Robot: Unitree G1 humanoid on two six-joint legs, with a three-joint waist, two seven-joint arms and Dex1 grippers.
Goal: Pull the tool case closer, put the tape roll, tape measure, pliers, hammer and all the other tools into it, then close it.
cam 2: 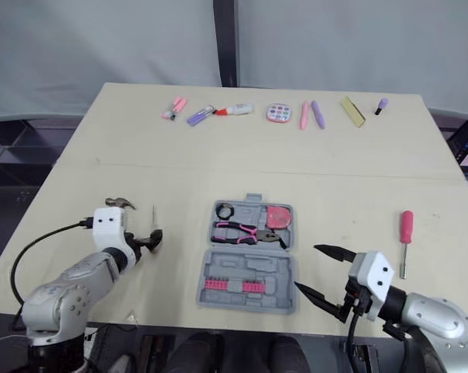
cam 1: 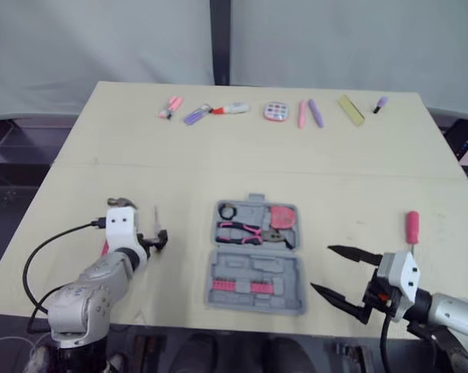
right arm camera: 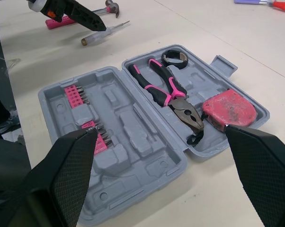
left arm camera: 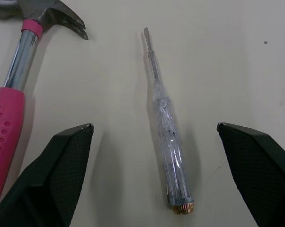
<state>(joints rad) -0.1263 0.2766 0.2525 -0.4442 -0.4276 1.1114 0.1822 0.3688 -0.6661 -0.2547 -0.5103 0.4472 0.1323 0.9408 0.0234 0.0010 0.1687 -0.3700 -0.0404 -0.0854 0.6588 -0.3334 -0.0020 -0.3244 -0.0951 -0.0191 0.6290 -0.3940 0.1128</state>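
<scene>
Hammer far left on table. L claw wide, straddling clear tester screwdriver beside it: light, slick, prob brittle; pinch mid-barrel. Tool case centre, open. R claw wide, empty; pink screwdriver further right.

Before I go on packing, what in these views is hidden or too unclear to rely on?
- Hammer: in the left wrist view, the handle is cut off by the edge beside the left hand. In the eye views it is mostly behind that wrist.
- Far row of small items: in the eye views, too small to identify.
- Bit rack: in the right wrist view, partly behind a finger of the right hand.
</scene>
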